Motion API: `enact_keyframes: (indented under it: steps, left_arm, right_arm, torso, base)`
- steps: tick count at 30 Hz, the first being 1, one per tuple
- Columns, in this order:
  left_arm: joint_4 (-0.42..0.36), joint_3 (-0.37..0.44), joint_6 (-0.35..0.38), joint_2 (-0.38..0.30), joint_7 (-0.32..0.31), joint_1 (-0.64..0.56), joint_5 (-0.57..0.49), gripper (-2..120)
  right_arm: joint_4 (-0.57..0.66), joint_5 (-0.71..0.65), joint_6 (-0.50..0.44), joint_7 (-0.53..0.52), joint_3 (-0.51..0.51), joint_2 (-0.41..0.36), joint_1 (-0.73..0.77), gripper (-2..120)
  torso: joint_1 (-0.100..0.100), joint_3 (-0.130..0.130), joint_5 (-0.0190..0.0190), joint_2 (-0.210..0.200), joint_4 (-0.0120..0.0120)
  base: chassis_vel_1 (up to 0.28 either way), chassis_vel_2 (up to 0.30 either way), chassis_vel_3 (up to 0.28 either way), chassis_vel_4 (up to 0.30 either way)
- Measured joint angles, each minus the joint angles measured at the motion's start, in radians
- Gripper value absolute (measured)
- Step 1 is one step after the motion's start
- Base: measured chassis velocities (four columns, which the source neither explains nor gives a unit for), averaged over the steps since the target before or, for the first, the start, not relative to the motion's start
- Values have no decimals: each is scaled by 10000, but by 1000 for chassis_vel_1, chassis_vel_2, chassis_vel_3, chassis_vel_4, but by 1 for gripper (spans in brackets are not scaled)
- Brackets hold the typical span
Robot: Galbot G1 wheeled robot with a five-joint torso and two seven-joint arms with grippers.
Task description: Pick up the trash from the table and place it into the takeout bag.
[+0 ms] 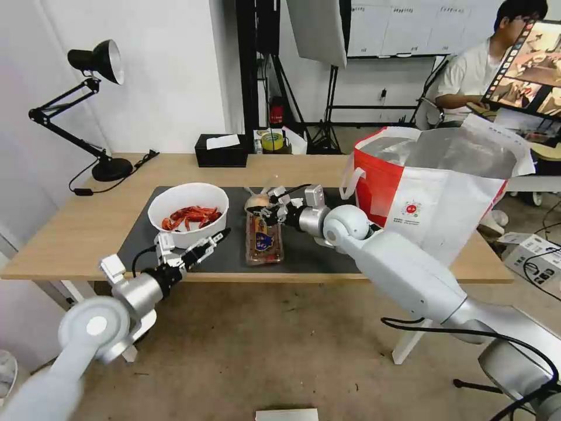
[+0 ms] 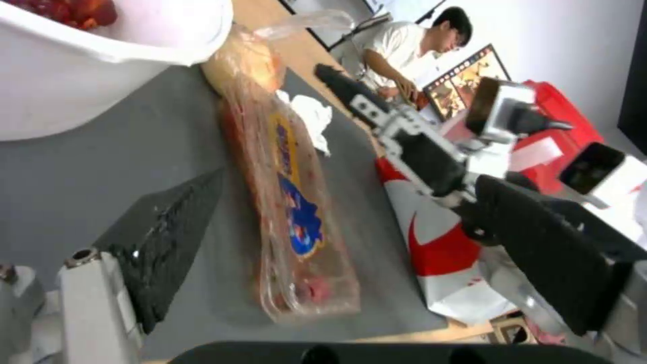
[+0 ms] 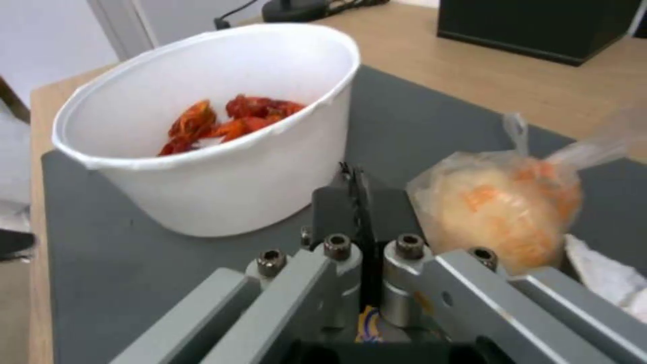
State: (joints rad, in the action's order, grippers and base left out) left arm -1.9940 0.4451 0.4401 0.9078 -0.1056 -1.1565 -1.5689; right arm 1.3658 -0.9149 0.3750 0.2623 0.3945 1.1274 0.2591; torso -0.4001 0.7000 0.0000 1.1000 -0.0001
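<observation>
On the table [image 1: 76, 234], a white bowl [image 1: 188, 211] [image 3: 222, 151] of red crayfish shells stands on the dark mat [image 1: 315, 254]. To its right lie the clear tray [image 1: 264, 238] [image 2: 290, 212], the knotted bag [image 1: 257, 202] [image 3: 502, 217] with a beige lump, and a crumpled tissue [image 2: 310, 114] [image 3: 606, 275]. My left gripper [image 1: 196, 242] [image 2: 351, 182] hovers open at the bowl's front right, facing the tray. Over the tray's far end, beside the knotted bag, my right gripper [image 1: 270, 209] [image 3: 357, 192] has its fingers pressed together. The takeout bag [image 1: 444, 193] [image 2: 434, 247] stands open at the right.
A black desk lamp [image 1: 96, 111] stands at the far left of the table. A black tissue box [image 1: 221, 151] sits along the back edge, and a tape roll [image 1: 272, 140] is behind the table. A cardboard box [image 1: 534, 257] lies on the floor at right.
</observation>
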Motion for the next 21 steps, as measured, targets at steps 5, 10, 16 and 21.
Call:
enact_keyframes:
  steps: [5, 10, 16, 21]
  left_arm:
    - [597, -790, 41, 55, -110, 752, 68, 100]
    - [987, -1285, 86, 93, -206, 1222, 312, 100]
    - [1450, -1707, 335, 73, -403, 1633, 415, 100]
    - [1662, -1981, 551, 109, -625, 1958, 253, 100]
  right_arm:
    - [-3, -20, -6, -13, -135, -52, 53, 0]
    - [8, -21, -13, -17, -235, -97, 141, 0]
    - [139, -21, -31, -31, -374, -250, 346, 0]
    - [227, -30, -40, -35, -412, -362, 399, 0]
  torso:
    - [0, 0, 0, 0, 0]
    - [0, 0, 1, 0, 1]
    - [1, 0, 0, 0, 0]
    - [1, -1, 1, 0, 1]
  base:
    - [0, 0, 0, 0]
    - [0, 0, 0, 0]
    - [0, 0, 0, 0]
    - [0, 0, 0, 0]
